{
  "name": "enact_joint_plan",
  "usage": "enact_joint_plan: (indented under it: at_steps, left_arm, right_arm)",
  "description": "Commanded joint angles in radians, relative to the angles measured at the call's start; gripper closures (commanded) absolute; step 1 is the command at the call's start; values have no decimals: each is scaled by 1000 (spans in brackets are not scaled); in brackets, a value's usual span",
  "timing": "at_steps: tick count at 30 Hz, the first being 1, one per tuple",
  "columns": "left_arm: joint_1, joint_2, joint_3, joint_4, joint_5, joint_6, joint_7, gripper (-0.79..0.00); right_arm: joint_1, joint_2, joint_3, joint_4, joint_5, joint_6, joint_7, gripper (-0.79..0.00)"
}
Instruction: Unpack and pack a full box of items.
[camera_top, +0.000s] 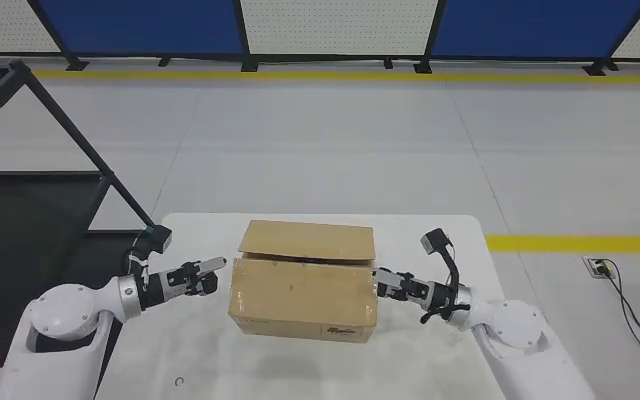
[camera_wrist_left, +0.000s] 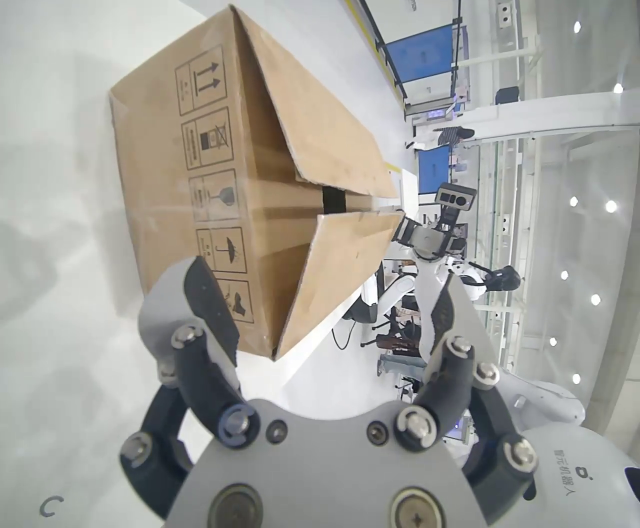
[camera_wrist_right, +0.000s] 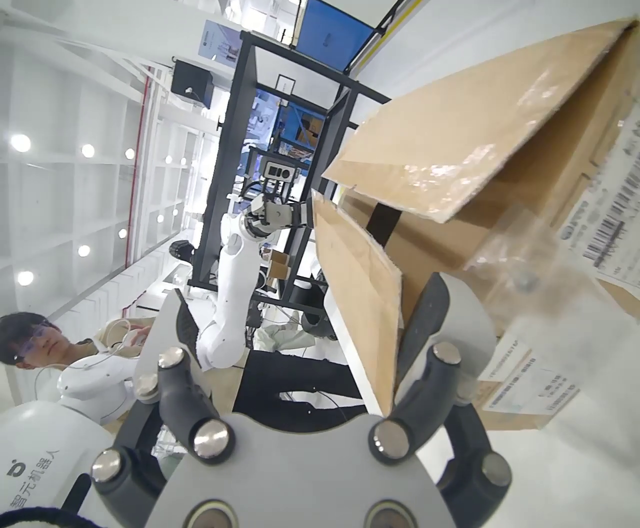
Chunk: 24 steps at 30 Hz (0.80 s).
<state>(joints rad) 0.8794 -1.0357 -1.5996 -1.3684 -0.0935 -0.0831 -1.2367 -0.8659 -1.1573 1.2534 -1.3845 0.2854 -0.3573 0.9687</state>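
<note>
- Top view: the box (camera_top: 303, 280) stood in the middle of the table (camera_top: 430, 235). Its two top flaps were lowered but not flat, with a dark slit between them.
- The left gripper (camera_top: 212, 268) lay just beside the box's left end. The right gripper (camera_top: 381, 282) lay at the box's right end.
- Left wrist view: the left jaws were spread wide and held nothing. The fingers (camera_wrist_left: 210, 295) stood either side of the line of the near flap, short of the box. The box's left end bore handling symbols.
- Right wrist view: the right jaws were spread wide. One finger (camera_wrist_right: 440, 320) sat just behind the corner of the near flap; whether it touched could not be told. Labels lay on the box's side.
</note>
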Motion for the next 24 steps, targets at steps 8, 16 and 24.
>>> enact_joint_plan:
  at_steps: [8, 16, 24]
  left_arm:
    - [11, 11, -3, 0, -82, -20, -25, -785]
    - [22, 20, 13, -12, -147, -56, -85, -785]
    - [43, 31, 30, -49, -225, -107, -197, -785]
  right_arm:
    - [-2, 10, 10, -10, 148, -117, 219, -785]
    - [-42, 26, -7, -86, 109, -153, 341, -785]
    - [-89, 55, -51, -167, -11, -156, 338, -785]
